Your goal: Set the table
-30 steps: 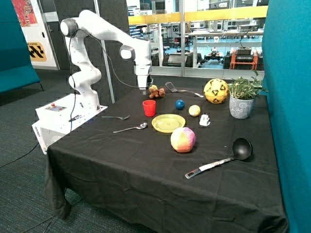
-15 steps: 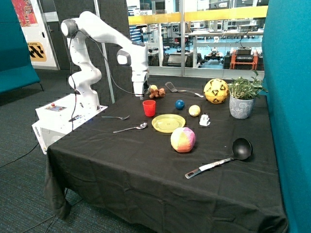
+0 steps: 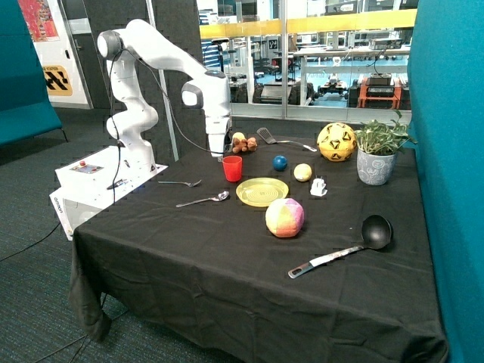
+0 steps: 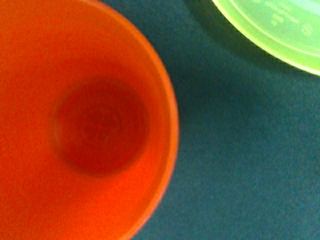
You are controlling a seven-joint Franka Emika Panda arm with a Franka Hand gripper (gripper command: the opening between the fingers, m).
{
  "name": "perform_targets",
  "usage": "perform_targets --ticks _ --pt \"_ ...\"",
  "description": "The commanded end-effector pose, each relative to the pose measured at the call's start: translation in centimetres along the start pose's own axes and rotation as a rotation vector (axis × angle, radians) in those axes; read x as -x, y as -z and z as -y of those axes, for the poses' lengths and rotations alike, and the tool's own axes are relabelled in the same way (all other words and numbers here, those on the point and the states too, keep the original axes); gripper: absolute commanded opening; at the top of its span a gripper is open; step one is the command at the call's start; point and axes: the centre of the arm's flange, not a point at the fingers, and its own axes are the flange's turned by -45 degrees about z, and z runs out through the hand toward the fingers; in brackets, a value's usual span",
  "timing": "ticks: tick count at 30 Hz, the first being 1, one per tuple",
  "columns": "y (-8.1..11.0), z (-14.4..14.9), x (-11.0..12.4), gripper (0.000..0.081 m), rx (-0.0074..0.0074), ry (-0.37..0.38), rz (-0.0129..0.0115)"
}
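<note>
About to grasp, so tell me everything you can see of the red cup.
The red cup looks like smooth plastic, tapering to a round base. It stands upright and open on the black tablecloth, empty inside, just behind the yellow plate, apart from it. The gripper sits right at its rim; contact cannot be made out.

A yellow ball [image 3: 336, 141] is placed beside a potted plant [image 3: 377, 156]. A small blue ball [image 3: 280, 162] and a pink-yellow ball [image 3: 284, 217] are positioned apart.
</note>
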Motion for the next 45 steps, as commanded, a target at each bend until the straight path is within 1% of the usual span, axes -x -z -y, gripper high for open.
perform_targets --ticks 1,6,11,20,21,23,25,33,40,41,45 --pt "-1.1 -1.0 -0.6 0.0303 -0.0047 0.101 -0.0014" --pt "-1.7 -1.5 -0.5 0.0308 -0.0047 0.119 -0.0015" --pt "-2.6 -2.7 0.1 0.0320 -0.0047 0.108 -0.0014" --pt "-4.1 -4.6 0.6 0.0349 -0.0047 0.096 -0.0014" --pt "-4.2 -4.9 0.8 0.0359 -0.0047 0.095 -0.0014" --pt "-4.6 -5.3 1.4 0.0344 -0.0047 0.087 -0.0014" --pt "-4.8 -5.7 2.0 0.0346 -0.0047 0.079 -0.0014" --pt "-5.7 -7.3 4.0 0.0367 -0.0047 0.048 -0.0013" --pt "-6.2 -8.7 4.9 0.0372 -0.0047 0.028 -0.0013" --pt "-6.2 -8.9 5.0 0.0374 -0.0047 0.035 -0.0013" --pt "-6.4 -9.7 5.0 0.0382 -0.0047 0.025 -0.0013"
